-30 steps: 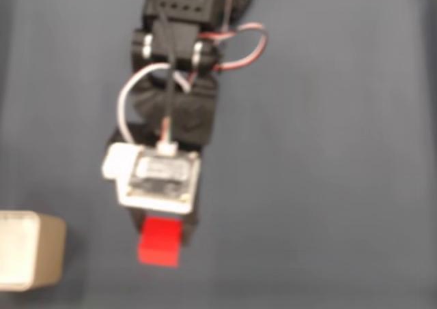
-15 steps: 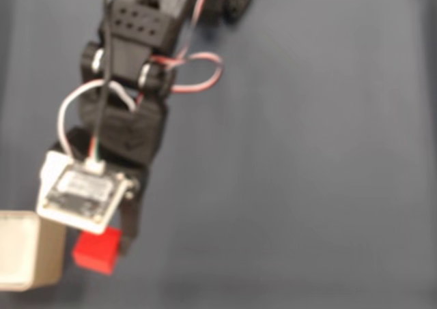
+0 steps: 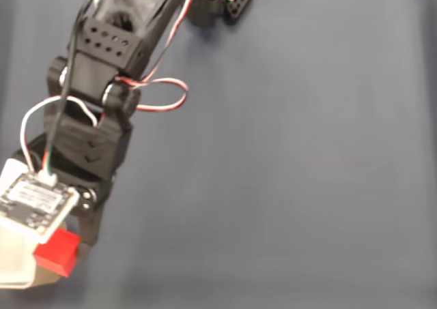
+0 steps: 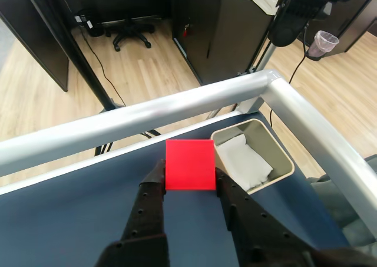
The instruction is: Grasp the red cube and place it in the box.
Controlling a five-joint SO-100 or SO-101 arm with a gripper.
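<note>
Tool (image 4: 189,181) grips matte red cube (image 4: 189,164) beside box (image 4: 277,155).

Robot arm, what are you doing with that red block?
The arm's gripper is holding the red cube squeezed between its two black fingers, lifted above the dark blue table. It is carrying the cube toward the box, a tan one with a white inside near the table's corner. In the wrist view the cube hangs just beside the box, not over the opening yet. In the fixed view it is at the box's edge.
</note>
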